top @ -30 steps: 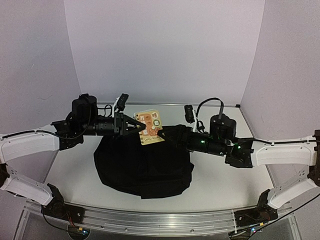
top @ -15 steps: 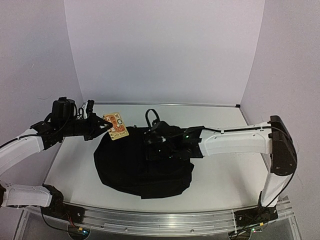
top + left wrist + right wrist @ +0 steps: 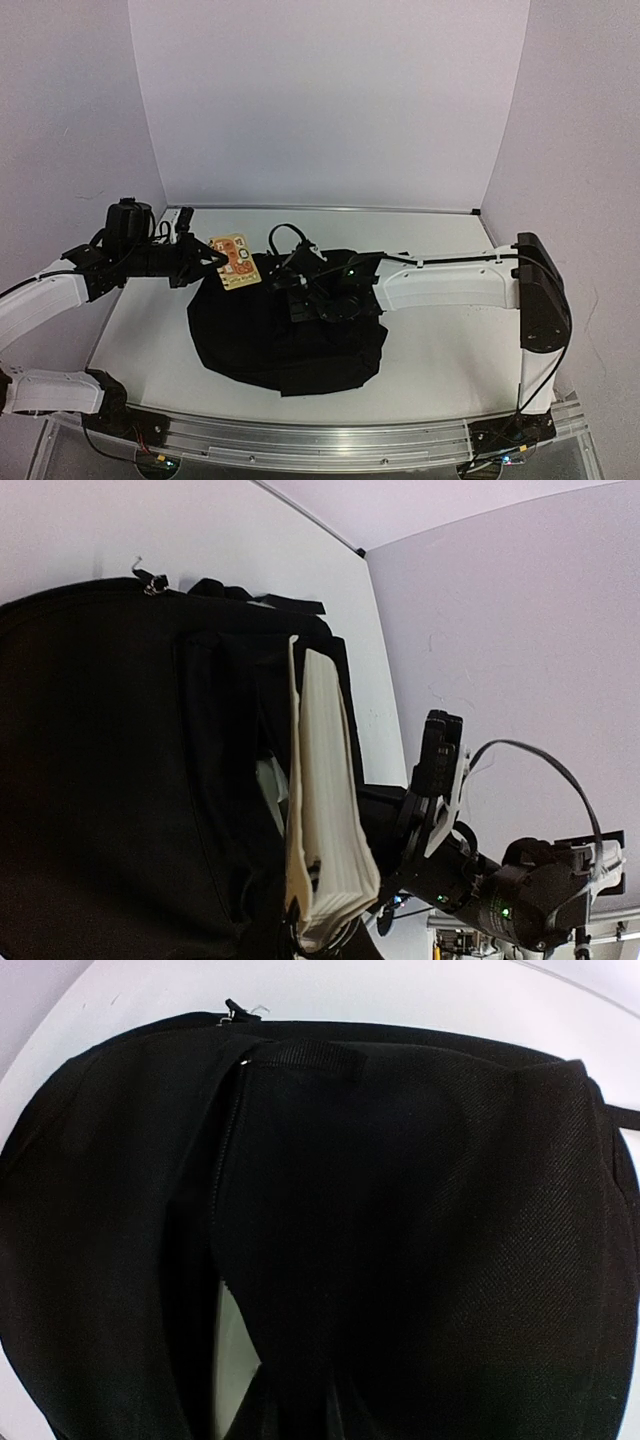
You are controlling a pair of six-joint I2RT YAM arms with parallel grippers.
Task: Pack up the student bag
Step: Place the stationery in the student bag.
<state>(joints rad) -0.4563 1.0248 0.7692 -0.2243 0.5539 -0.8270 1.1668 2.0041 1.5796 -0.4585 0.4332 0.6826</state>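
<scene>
Well, student bag (image 3: 285,340): a big soft black pack lying flat on the white table (image 3: 440,345), in the lower middle of the overhead view.
Bag opening: in the right wrist view a zipper (image 3: 222,1150) runs down from the upper left of the frame to a gap at the bottom. A pale sliver shows in that gap, and I cannot tell what it is.
Left gripper (image 3: 213,257): jaws clamped tight on a book (image 3: 234,262), which it holds at the bag's upper left edge, left of centre in the overhead view.
Book: thick, with cream pages and a tan cover with coloured patches. The left wrist view shows it edge-on in the middle of the frame, against the black fabric.
Right gripper (image 3: 300,298): reaching in from the right and down on the top part of the bag, at the centre of the overhead view. It is black against black and its own camera shows only fabric, so I cannot tell whether its jaws, nearly shut and still closing, have hold of anything.
Right arm (image 3: 440,285): its white link stretches level from the right of the frame toward the middle.
</scene>
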